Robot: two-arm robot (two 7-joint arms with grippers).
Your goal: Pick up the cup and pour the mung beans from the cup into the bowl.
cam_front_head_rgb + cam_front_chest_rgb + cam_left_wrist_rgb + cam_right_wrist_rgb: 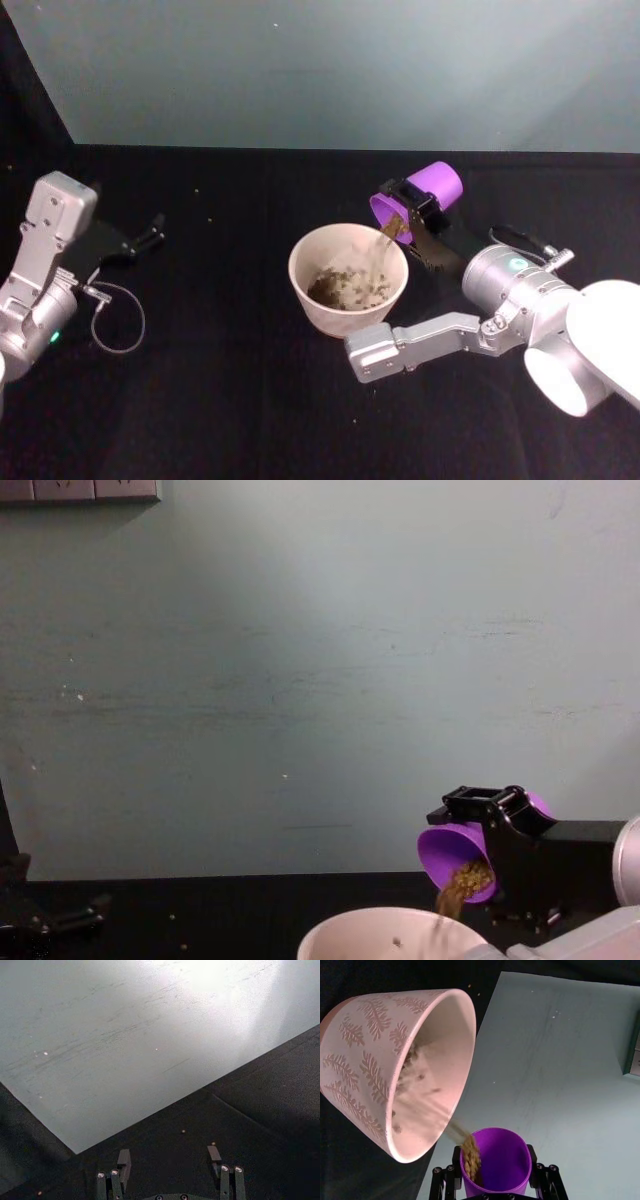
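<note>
Both right jaws clamp the cup [428, 192], tipped sideways above the bowl [338, 321].

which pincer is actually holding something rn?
The right pincer: it is shut on the purple cup, tipped over the bowl with mung beans streaming out. The left pincer, off to the left, is open and empty.

bowl [328, 318]: pale pink, leaf-patterned outside, upright.
cup [430, 190]: purple tumbler, tilted mouth-down above bowl's right rim.
mung beans [348, 287]: olive-brown; we see them streaming from cup, pooling inside bowl.
</note>
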